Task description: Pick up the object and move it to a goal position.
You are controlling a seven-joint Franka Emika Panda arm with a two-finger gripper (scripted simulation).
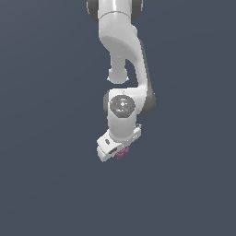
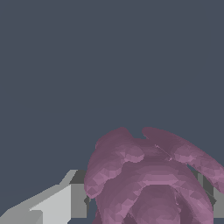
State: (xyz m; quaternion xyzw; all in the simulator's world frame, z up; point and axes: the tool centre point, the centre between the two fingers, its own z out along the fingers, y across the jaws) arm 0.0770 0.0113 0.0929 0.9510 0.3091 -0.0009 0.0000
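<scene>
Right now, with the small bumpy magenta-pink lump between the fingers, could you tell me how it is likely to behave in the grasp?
The small bumpy magenta-pink lump has rounded, knobbly lobes, so the fingers may meet it only at a few points; it could twist or slip. Set down, it would probably rock rather than roll far. It looks tiny beside the white gripper, so likely light.

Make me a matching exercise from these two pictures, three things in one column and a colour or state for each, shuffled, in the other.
Column one:
1. lump
2. tool
3. arm

Column two:
A. white, bends down from the top of the exterior view
B. magenta-pink and knobbly, fills the lower part of the wrist view
C. points down, with grey fingers on either side of something pink

Pairs: 1-B, 2-C, 3-A
</scene>
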